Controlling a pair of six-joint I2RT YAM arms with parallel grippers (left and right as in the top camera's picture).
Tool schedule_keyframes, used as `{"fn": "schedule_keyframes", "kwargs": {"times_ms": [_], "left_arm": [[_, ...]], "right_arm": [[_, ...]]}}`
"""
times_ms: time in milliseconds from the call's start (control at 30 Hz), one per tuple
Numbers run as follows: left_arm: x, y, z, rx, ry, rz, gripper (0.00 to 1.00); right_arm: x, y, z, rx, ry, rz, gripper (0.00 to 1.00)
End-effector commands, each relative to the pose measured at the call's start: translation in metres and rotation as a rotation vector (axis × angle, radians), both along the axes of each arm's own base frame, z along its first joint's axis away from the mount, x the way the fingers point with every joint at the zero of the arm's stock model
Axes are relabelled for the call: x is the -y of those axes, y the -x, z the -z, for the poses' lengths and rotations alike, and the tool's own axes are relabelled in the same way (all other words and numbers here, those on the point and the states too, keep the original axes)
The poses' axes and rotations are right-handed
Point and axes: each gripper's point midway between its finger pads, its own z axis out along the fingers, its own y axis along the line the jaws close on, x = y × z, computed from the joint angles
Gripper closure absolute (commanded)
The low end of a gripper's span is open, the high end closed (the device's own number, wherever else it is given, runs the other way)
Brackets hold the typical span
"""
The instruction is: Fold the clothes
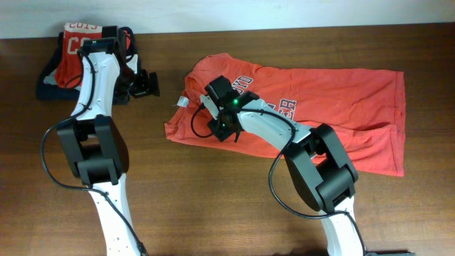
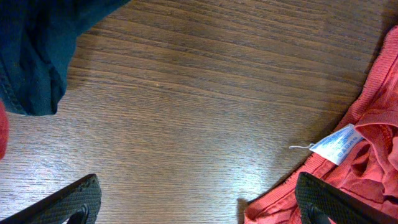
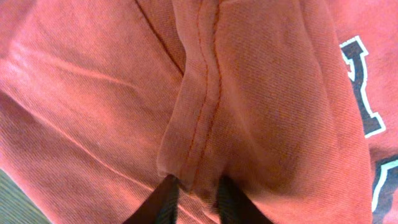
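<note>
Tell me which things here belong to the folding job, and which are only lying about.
Job:
- red fabric T-shirt with navy lettering, pinched by the right gripper
- left gripper, open
- pile of red and navy clothes at the far left corner

Lying about:
- nothing besides the brown wooden table

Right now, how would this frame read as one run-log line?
left gripper: open over table | right gripper: shut on red shirt seam | red shirt: spread out | clothes pile: far left

Orange-red T-shirt, navy lettering outlined white; white tag; navy garment; brown wood-grain table
</note>
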Motion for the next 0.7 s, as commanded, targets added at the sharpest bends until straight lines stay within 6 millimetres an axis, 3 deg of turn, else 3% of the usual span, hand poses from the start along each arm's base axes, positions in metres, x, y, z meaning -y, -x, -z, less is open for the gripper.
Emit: {"fn": "schedule_keyframes", "kwargs": {"times_ms": [0,167,367,667], "left_arm": [[0.001,-0.003,-0.004,0.018,0.008,0.018,0.01],[0.001,-0.003,-0.004,0.018,0.008,0.018,0.01],[0.001,-0.003,-0.004,0.018,0.007,0.018,0.01],[0.001,-0.003,-0.004,0.018,0.007,0.018,0.01]], "right_arm": [[-0.001,0.004,0.009,-0.009,0.012,-0.007,0.77],[0.001,-0.002,0.002,0.022,0.029,0.003,0.82],[-0.003,-0.017,-0.021,0.079,0.018,0.015,0.83],[0.013,-0.045,-0.038,0.216,0.114,0.067,0.89]]}}
